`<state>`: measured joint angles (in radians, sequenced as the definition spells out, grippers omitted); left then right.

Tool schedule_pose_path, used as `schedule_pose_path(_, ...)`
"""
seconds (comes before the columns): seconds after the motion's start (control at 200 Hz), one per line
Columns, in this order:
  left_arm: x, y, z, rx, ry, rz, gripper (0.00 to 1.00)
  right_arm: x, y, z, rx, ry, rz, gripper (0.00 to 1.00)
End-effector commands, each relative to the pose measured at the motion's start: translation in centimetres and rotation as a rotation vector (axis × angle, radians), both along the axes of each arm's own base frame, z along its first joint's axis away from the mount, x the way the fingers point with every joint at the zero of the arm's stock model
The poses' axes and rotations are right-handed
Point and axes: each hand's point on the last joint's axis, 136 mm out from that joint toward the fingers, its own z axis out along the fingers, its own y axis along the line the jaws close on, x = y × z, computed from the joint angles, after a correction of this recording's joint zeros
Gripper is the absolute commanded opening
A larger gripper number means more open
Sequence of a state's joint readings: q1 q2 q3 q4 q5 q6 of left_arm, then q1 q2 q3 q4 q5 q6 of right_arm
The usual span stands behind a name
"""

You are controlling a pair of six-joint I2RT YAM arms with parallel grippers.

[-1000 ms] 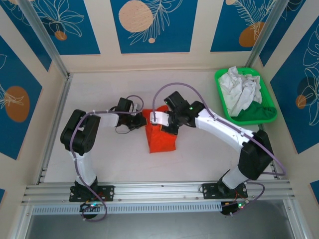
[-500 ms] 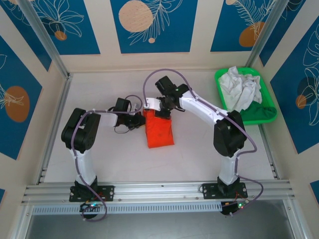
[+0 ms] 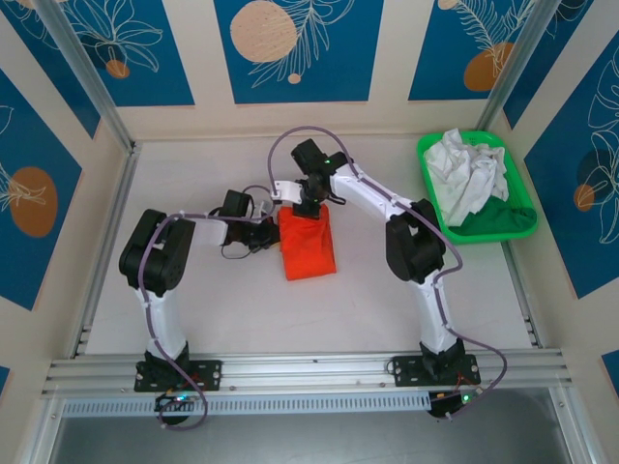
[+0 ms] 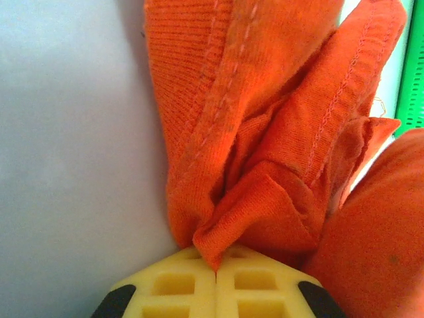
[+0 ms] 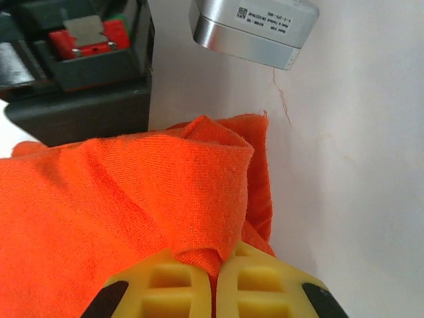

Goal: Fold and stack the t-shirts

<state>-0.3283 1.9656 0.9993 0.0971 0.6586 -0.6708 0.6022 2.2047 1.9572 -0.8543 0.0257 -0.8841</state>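
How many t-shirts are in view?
2. An orange-red t-shirt mid-table, gripped by the left hand and right hand; a white t-shirt crumpled in the green tray. Others may hide beneath.

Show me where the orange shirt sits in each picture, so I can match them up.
Top external: orange-red t-shirt mid-picture, on the pale table.
Left wrist: it runs top to bottom, right of centre, pinched in the left gripper.
Right wrist: lower left, pinched in the right gripper.
Shared landmark: the pale table beneath it.
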Motion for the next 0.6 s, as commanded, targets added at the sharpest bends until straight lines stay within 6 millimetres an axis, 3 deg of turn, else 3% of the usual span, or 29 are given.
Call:
schedule_pose_path(0.0, -2.1, 3.1, -5.1, 0.142, 0.130, 0.046, 0.00, 1.5, -0.3, -1.0, -0.018, -0.010, -0.011, 0.07)
schedule_pose_path(0.075, -2.2, 3.1, -5.1, 0.143, 0.128, 0.046, 0.00, 2.5, -0.6, -2.0, -0.015, -0.012, -0.045, 0.13)
schedule_pose_path(0.11, -2.2, 3.1, -5.1, 0.142, 0.128, 0.047, 0.00, 2.7, -0.7, -2.2, -0.010, -0.008, -0.055, 0.21)
schedule_pose_path(0.165, -2.2, 3.2, -5.0, 0.142, 0.126, 0.048, 0.00, 2.7, -0.6, -2.2, 0.001, 0.006, -0.061, 0.22)
schedule_pose_path(0.39, -2.5, 3.6, -4.2, 0.151, 0.108, 0.065, 0.00, 2.8, 0.1, 1.1, 0.097, -0.036, -0.097, 0.59)
schedule_pose_path(0.595, -2.5, 4.7, -2.9, 0.159, 0.043, 0.112, 0.25, 2.1, -0.6, 4.1, 0.257, -0.048, -0.177, 0.64)
